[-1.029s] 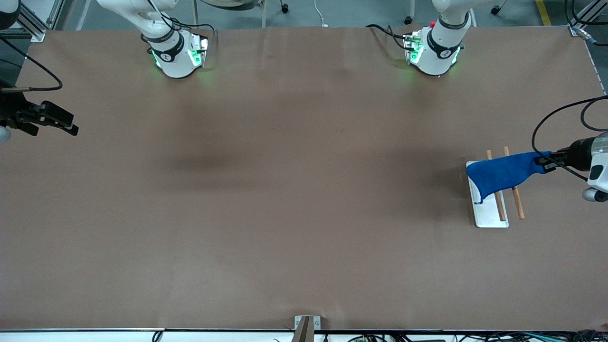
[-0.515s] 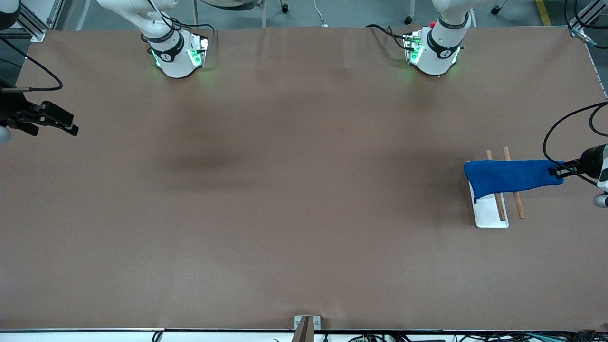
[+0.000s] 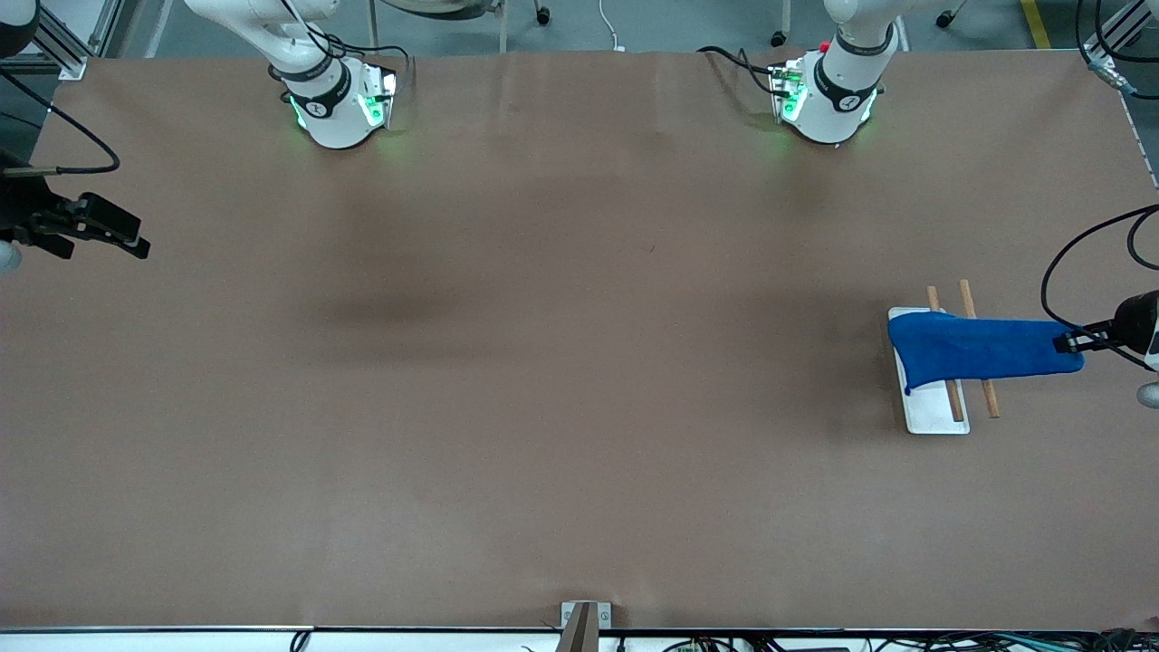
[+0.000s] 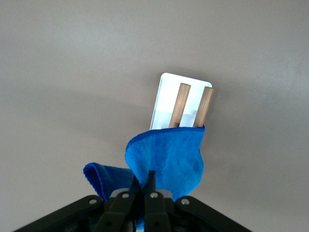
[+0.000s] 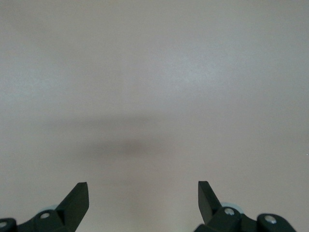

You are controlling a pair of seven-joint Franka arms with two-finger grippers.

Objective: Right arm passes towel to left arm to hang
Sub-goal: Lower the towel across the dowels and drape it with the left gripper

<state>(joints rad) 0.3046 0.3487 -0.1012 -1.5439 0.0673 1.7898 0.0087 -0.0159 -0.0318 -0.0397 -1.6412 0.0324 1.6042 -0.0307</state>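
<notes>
The blue towel [image 3: 982,350] lies stretched across the two wooden rails [image 3: 989,398] of a rack on a white base [image 3: 933,412], at the left arm's end of the table. My left gripper [image 3: 1070,343] is shut on the towel's end beside the rack. In the left wrist view the towel [image 4: 169,157] drapes from the closed left gripper [image 4: 143,178] toward the rails [image 4: 177,105]. My right gripper [image 3: 127,237] waits open and empty over the right arm's end of the table; the right wrist view shows its fingers [image 5: 77,200] spread over bare table.
The rack stands near the table's edge at the left arm's end. Both arm bases [image 3: 340,104] [image 3: 828,95] stand along the edge farthest from the front camera. A small metal bracket [image 3: 584,620] sits at the nearest edge.
My left gripper has pulled the towel's end away from the rack, toward the table's edge and lower. The towel now lies flatter across both rails. The right arm has not moved.
</notes>
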